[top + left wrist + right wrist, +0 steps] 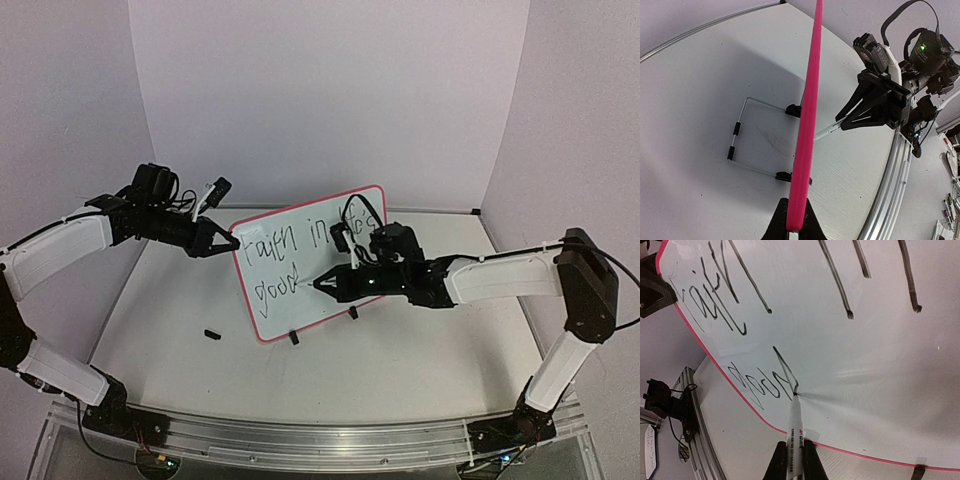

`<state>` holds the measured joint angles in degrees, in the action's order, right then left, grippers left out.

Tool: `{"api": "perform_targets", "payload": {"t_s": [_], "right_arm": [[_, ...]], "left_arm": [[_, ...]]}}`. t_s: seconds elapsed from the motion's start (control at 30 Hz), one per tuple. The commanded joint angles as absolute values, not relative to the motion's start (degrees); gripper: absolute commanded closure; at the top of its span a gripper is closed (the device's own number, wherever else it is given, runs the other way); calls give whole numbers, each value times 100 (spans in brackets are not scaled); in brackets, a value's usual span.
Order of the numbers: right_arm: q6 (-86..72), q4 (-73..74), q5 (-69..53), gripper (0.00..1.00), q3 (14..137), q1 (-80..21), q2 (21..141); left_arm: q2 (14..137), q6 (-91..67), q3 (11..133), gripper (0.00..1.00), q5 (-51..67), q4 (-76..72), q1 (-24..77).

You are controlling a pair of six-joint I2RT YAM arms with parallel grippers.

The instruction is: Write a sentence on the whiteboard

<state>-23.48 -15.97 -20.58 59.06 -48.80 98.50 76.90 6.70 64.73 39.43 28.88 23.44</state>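
Left gripper clamped on whiteboard edge, frame center, so it won't wobble. Your right gripper squeezes marker, tip on board.

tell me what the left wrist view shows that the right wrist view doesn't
Only left wrist: the whiteboard edge-on, the wire stand behind it, the left gripper clamped on its edge, and the right gripper seen from outside.
Only right wrist: the handwriting on the board's face, with the marker tip touching the board at the end of the lower word.
Both: the pink-framed board and the marker held in the right gripper.
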Motion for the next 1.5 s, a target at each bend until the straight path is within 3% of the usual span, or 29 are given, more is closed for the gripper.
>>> {"api": "perform_targets", "payload": {"t_s": [0.0, 0.6, 1.47], "right_arm": [[-2414, -1742, -1908, 100, 5801, -4846, 9947], [-2289, -1500, -1569, 100, 5606, -4845, 9014], [-2457, -1810, -1806, 100, 5884, -4736, 9673]], "left_arm": [[7861, 782, 6392, 100, 3658, 3028, 2364], [7778, 781, 6381, 100, 3622, 3026, 2365], [7802, 787, 6385, 100, 3613, 3036, 2364]]}}
